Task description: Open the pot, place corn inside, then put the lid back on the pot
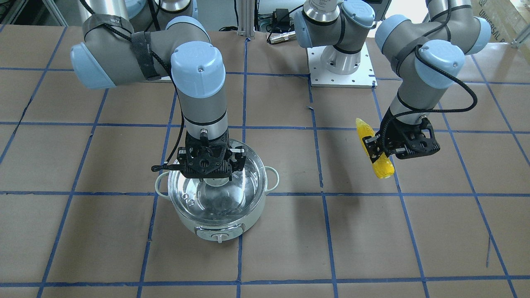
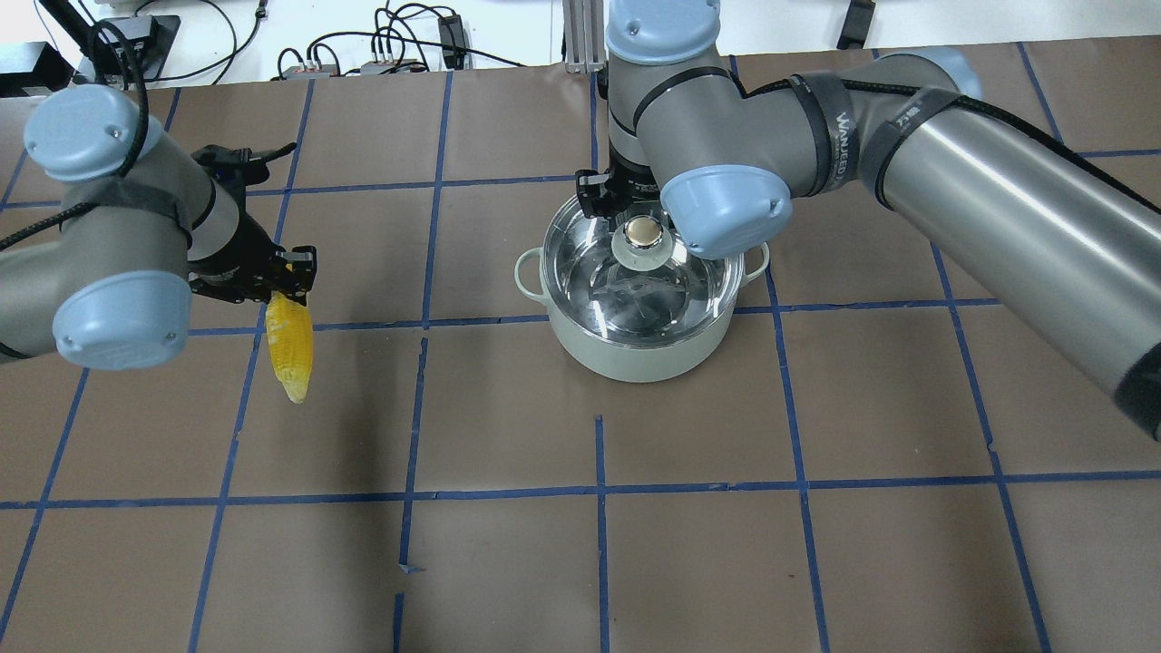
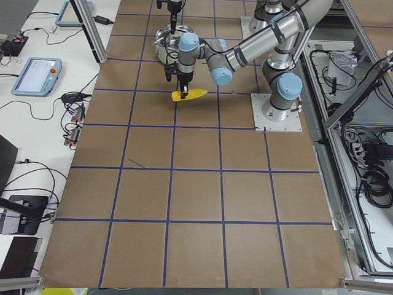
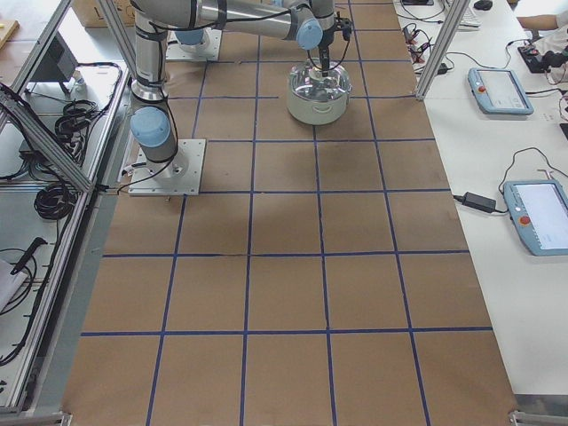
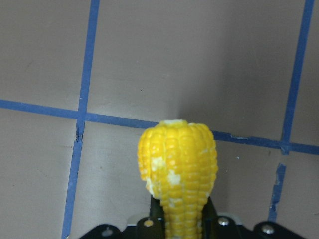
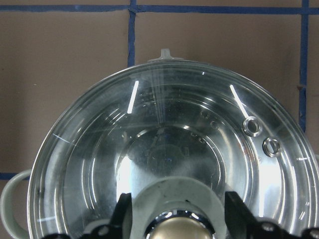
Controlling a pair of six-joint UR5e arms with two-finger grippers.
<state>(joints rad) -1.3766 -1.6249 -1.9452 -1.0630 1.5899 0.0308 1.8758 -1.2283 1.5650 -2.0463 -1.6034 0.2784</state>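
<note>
The pale mint pot [image 1: 248, 215] stands on the table with the glass lid [image 1: 215, 198] sitting on it. My right gripper [image 1: 215, 176] reaches straight down over it. In the right wrist view its fingers [image 6: 124, 209] are open on both sides of the lid's knob [image 6: 177, 226], not yet shut on it. My left gripper [image 1: 374, 149] is shut on the yellow corn [image 1: 372, 140], held above the table well to the pot's side. The corn also shows in the overhead view [image 2: 290, 349] and in the left wrist view [image 5: 178, 164], sticking out past the fingers.
Brown paper with blue tape lines [image 2: 599, 490] covers the table. The left arm's white base plate [image 1: 343, 74] lies behind the pot and corn. The pot's control knob [image 1: 218, 236] faces away from the robot. Cables and boxes [image 2: 381, 54] line the far edge.
</note>
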